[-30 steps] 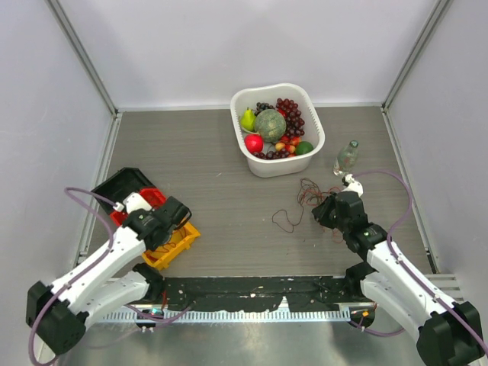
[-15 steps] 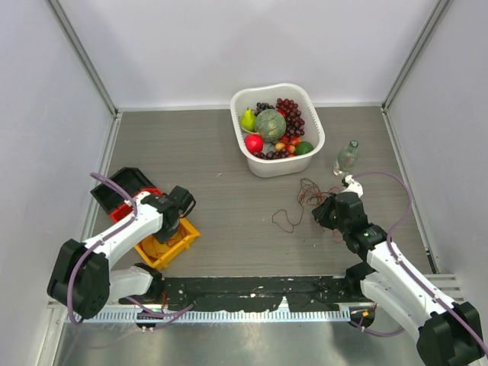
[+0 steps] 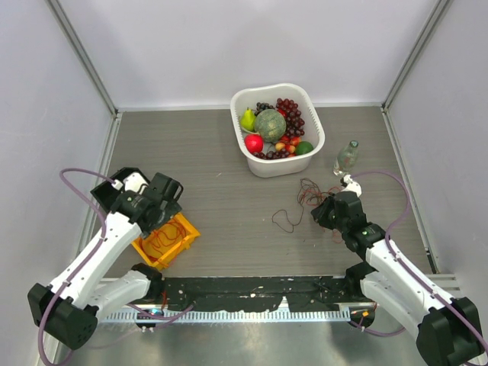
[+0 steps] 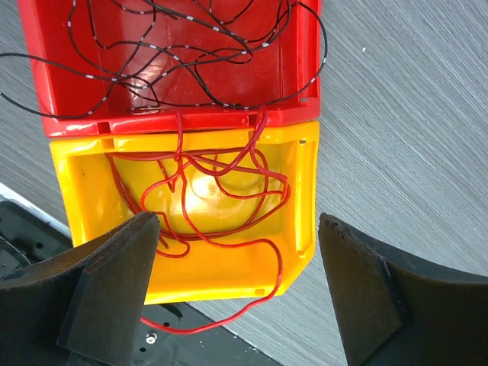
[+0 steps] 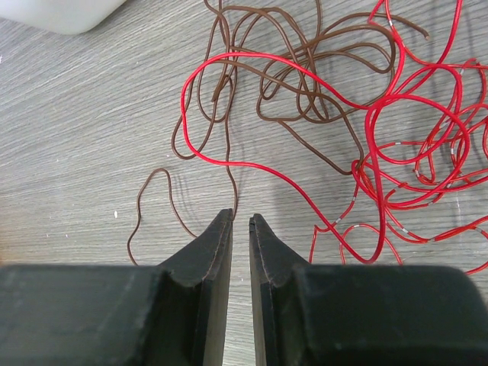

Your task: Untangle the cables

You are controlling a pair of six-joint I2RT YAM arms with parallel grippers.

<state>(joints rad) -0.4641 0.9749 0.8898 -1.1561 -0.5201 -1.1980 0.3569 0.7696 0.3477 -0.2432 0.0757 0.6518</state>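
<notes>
The cables (image 3: 307, 192) are seen as a loose tangle on the table (image 3: 198, 152). The tangle lies right of the table's middle, on the near side of a white tub (image 3: 268, 168) filled with fruit. It is also to the left and near side of a clear bottle (image 3: 346, 156).

In the right wrist view the tangle is made up of three strands. A brown strand (image 5: 301, 72) is looped on the left and far side, and a plain red strand (image 5: 415, 145) and a red one with white flecks are bunched on the right. The three are crossed over each other, and one long red loop is laid across the brown ones. A brown tail is run down to the tips of the right gripper (image 5: 241, 219), which is placed just on the near side of the bundle. Its fingers are set almost together, with only a narrow slit between them. The slit looks empty, but whether the brown tail is caught under a tip cannot be told.

On the left side of the table a red wire (image 4: 221, 175) is coiled in a yellow bin (image 4: 301, 221), with one loop hung out over its rim. A thin black wire (image 4: 191, 46) is laid in a red bin (image 4: 53, 84) that touches the yellow one. The left gripper (image 4: 238, 223) is held above the yellow bin, with its fingers spread wide and nothing between them.
</notes>
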